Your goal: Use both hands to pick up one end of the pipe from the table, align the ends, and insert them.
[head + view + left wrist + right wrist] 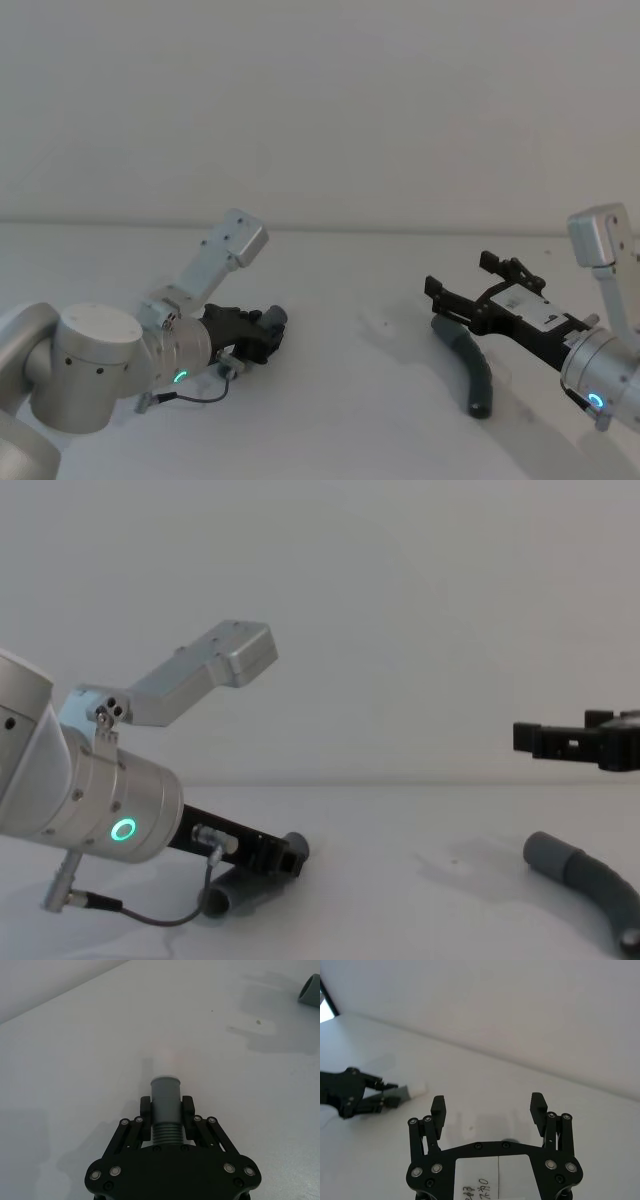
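My left gripper (266, 331) is low over the table (350, 420), shut on one ribbed dark-grey pipe piece. In the left wrist view its fingers (188, 1106) clamp just behind the smooth grey cuff (165, 1092), which points forward. From the chest the held piece (236, 894) lies along the table under the gripper (288, 854). The other pipe piece (471, 366) lies curved on the table at the right, its cuff (549, 853) facing left. My right gripper (470, 279) hovers open just above that piece's far end, with nothing between its fingers (438, 1105).
A plain white wall rises behind the table's far edge. The right wrist view shows the left gripper (351, 1098) farther off, holding its pipe with a grey tip (418, 1089). The other piece's cuff (311, 990) shows in the left wrist view.
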